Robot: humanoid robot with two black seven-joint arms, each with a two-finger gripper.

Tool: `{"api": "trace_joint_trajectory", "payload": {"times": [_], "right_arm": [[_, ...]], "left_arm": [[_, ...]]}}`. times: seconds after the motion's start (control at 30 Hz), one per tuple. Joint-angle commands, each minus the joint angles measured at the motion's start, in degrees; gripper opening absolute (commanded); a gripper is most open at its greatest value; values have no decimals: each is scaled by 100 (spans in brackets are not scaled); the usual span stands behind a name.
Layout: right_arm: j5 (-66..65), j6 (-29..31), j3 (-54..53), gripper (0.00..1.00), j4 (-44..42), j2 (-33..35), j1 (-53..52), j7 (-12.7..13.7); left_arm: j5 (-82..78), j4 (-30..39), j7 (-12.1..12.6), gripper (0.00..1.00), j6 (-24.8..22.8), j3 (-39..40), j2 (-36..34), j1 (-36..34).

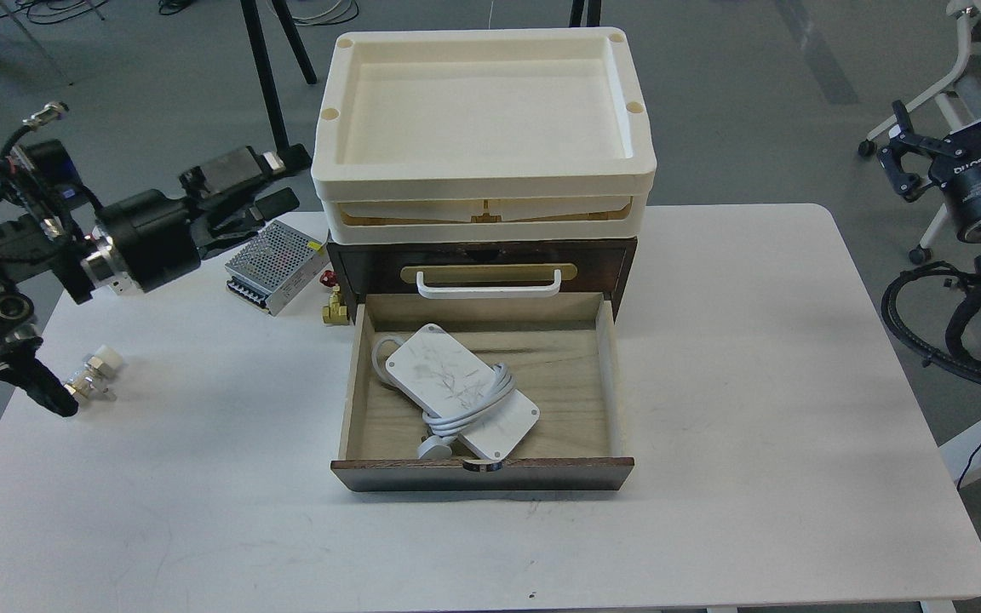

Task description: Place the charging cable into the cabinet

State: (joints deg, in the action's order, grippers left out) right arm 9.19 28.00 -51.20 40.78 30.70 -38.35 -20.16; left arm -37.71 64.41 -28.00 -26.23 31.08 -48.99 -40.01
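Head view: the cable (461, 391) already lies inside the open drawer (354, 383) of the cabinet (610, 264), toward its left wall. The remaining step, I judge, is pushing the drawer front (542, 474) shut. Left gripper (265, 183) hangs empty left of the cabinet, over the metal box (273, 264); right gripper (916, 149) is spread, far right. The desk (754, 383) is bare right of the drawer, giving room to approach.
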Motion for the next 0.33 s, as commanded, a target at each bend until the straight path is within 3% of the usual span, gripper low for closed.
{"api": "trace_joint_trajectory", "payload": {"times": [0.0,0.13,0.3], "right_arm": [[-4,0,-48,100,157,-90,-6,-6],[-4,0,-171,100,500,-222,-6,-6],[-4,0,-400,100,553,-152,12,-6]], "left_arm": [[2713,-1165,0,100,-177,249,161,-103],[3024,-2002,0,100,-177,512,1092,-428],[3024,-2064,0,100,-177,566,1129,-437]]}}
